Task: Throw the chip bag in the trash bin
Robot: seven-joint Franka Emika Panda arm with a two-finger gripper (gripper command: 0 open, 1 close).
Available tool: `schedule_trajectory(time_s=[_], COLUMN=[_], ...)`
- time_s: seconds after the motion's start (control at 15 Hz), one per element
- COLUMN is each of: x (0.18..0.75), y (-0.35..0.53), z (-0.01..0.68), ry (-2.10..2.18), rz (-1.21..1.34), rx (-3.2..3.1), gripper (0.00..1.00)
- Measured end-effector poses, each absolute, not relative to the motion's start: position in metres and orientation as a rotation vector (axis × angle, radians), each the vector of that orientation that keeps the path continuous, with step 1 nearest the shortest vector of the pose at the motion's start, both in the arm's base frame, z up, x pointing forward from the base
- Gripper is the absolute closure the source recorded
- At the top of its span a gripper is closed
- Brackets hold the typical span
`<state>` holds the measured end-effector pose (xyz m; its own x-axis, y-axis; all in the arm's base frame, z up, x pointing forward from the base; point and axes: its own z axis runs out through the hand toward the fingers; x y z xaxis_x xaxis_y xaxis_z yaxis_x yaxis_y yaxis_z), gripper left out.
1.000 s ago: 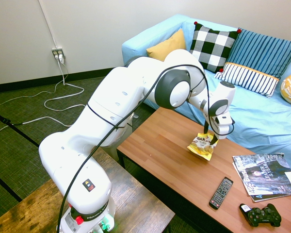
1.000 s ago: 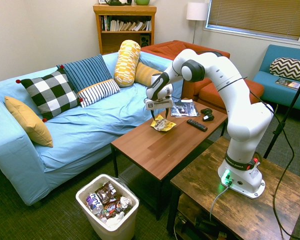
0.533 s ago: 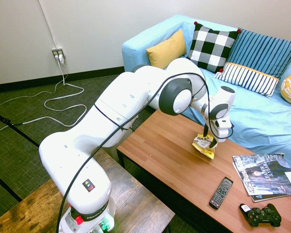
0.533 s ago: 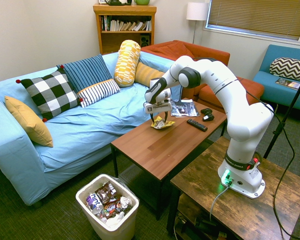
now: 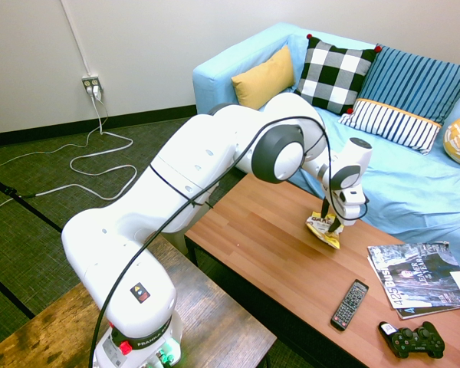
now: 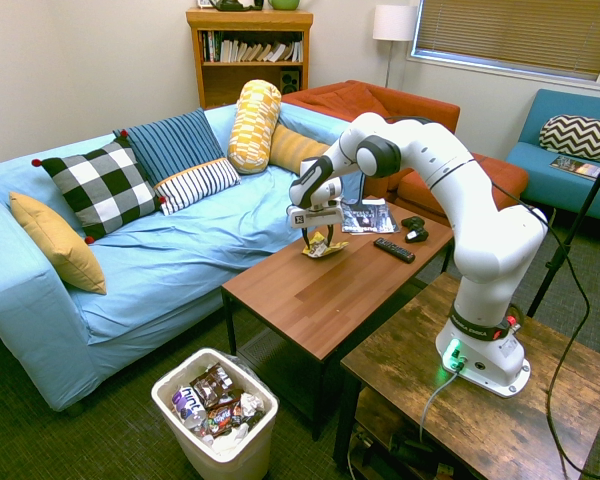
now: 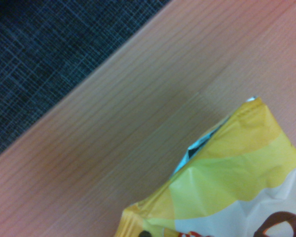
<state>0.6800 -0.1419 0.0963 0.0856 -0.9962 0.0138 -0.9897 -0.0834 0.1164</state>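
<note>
The task looks to be at the pick-up stage, with nothing of the throw itself done. The chip bag (image 5: 322, 232) lies on the coffee table (image 5: 253, 222), with the gripper (image 5: 329, 221) right down at it. Its jaws stand apart, one on either side of the crinkled packet, and I can't make out a firm grip. Seen from the second exterior view, the bag is towards the far end of the table, left of the remote (image 6: 394, 250), while the trash bin (image 6: 264, 424) stands on the floor at the near left, well apart from it. The bin holds other wrappers, but the yellow bag is not among them. What is left, as I judge it, is nearly everything: close on the bag, lift it clear of the table, carry it over to the bin and let it drop inside the rim.
</note>
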Motion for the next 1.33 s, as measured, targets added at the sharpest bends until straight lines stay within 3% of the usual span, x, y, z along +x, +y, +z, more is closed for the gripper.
schedule_trajectory(time_s=[1.0, 1.33], x=[0.68, 0.689], y=[-0.14, -0.129], z=[0.093, 0.153], ry=[-2.062, -2.055], rz=[-0.121, -0.072], rx=[2.263, 2.388], gripper=[1.0, 1.0])
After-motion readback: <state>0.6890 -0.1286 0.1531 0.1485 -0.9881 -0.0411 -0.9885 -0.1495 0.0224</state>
